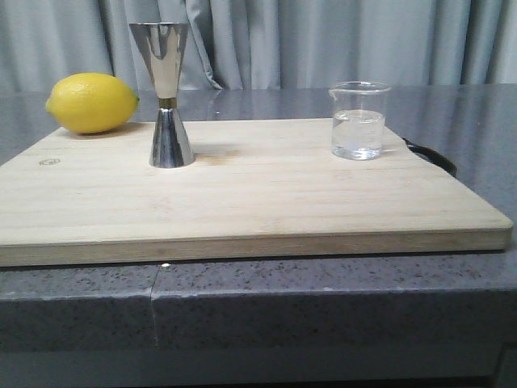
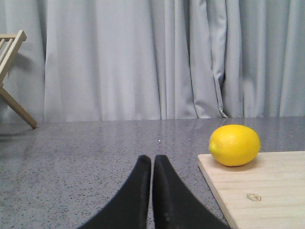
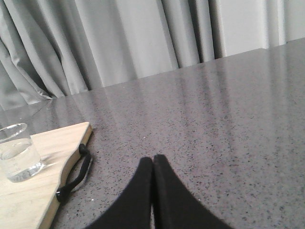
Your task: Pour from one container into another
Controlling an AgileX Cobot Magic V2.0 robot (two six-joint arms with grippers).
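left gripper [image 2: 152, 164] closed, empty, held low; right gripper [image 3: 153, 164] likewise.

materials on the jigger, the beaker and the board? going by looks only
Jigger: polished metal, probably steel; mirror reflections on both cones, thin gold-coloured band at the waist.
Beaker: clear, likely glass, though clear plastic can't be ruled out; you see through the wall to a clear liquid inside.
Board: pale unfinished-looking wood, matte, straight grain lines, with a dark strap loop at its right end.
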